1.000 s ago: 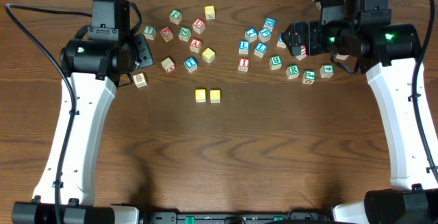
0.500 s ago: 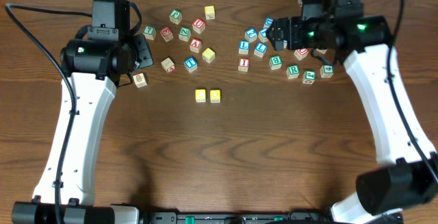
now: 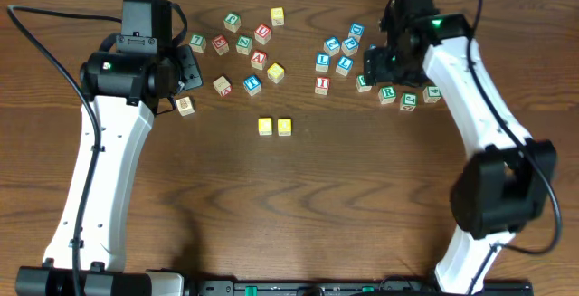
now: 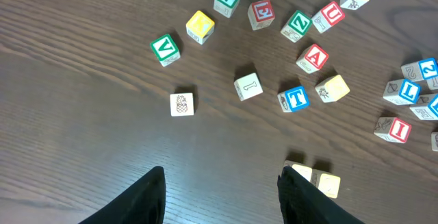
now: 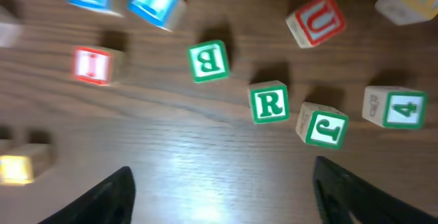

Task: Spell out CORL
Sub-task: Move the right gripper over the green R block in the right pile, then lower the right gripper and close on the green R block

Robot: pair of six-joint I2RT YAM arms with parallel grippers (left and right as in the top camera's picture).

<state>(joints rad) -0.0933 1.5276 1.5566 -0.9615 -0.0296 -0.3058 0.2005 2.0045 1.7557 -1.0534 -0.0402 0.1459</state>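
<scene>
Two yellow-topped cubes sit side by side at mid-table; in the left wrist view they peek out by my right fingertip. The green R cube lies in the right-hand cluster, just ahead of my right gripper, which hovers open with only bare wood between its fingers. A blue L cube rests further left in that cluster. My left gripper hangs open and empty above the left cluster.
Around the R cube lie a green B, a green J, a green 4, a red U and a red I. Several loose letter cubes, such as a blue T, are scattered at the back left.
The right arm has come down over the right cluster, and its jaws have narrowed somewhat. The left arm and the cubes have not moved.
</scene>
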